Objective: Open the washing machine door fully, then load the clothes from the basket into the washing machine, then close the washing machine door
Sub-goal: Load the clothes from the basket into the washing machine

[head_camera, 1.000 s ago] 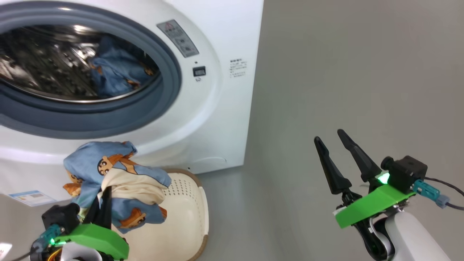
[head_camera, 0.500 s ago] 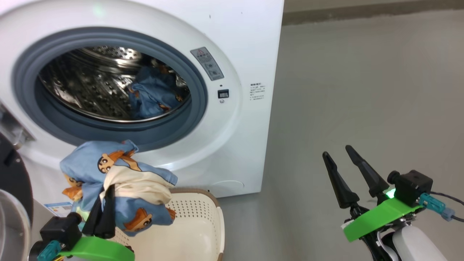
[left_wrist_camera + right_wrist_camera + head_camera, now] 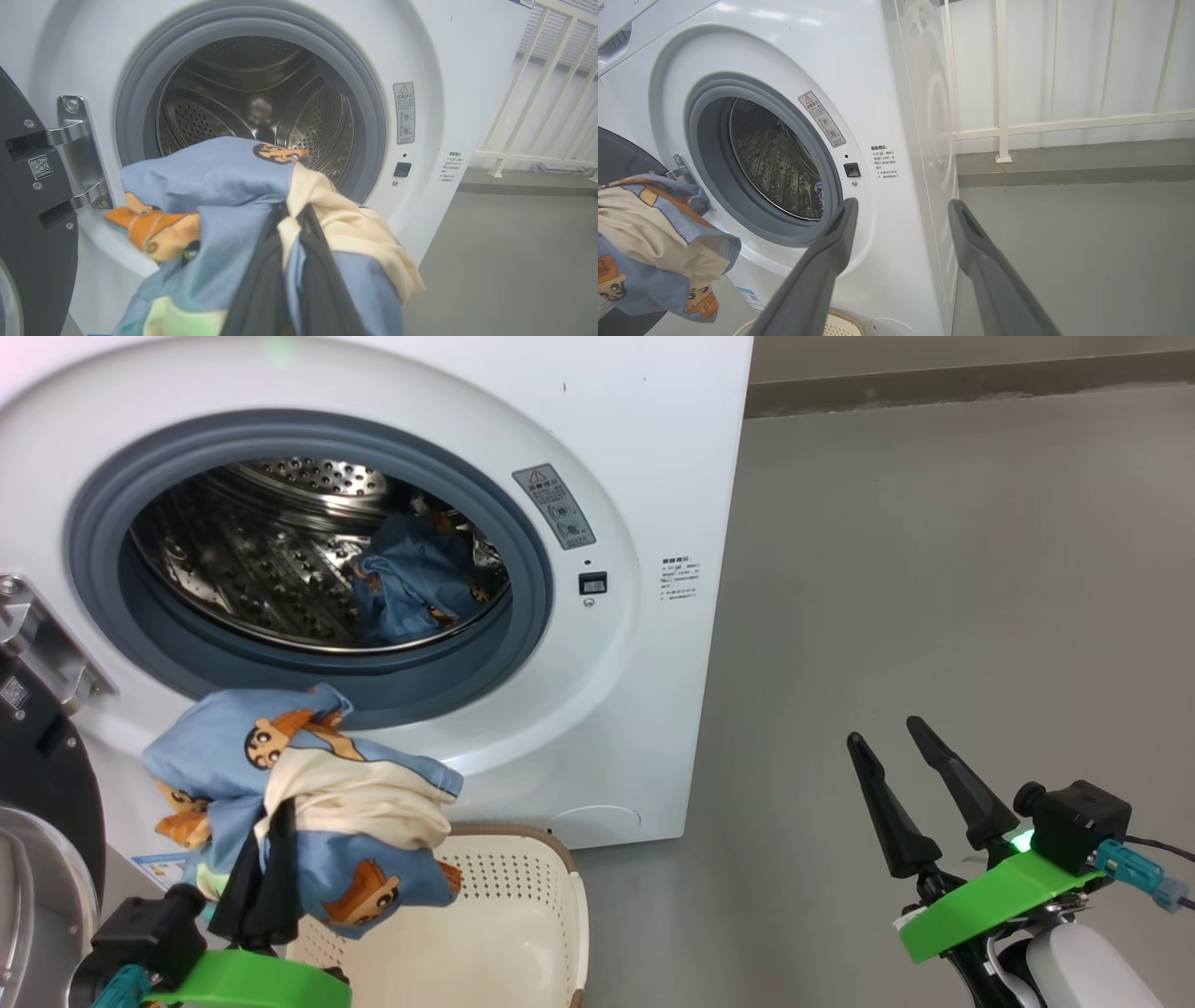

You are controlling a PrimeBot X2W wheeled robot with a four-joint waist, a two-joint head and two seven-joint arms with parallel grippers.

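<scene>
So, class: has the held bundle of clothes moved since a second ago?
Yes, upward: the clothes sat below the grey ring before, and now overlap its lower edge, higher above the basket.

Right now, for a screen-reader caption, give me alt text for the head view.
The left gripper, shut on blue-and-cream clothes, holds them above the basket before the open washing machine, where another blue piece lies in the drum. The right gripper stands open over grey floor.

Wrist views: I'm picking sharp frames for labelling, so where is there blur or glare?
Left wrist view: clothes and left gripper near the lens look soft, the drum behind is sharper. Right wrist view: right gripper is blurred up close, glare streaks cross the washing machine.
</scene>
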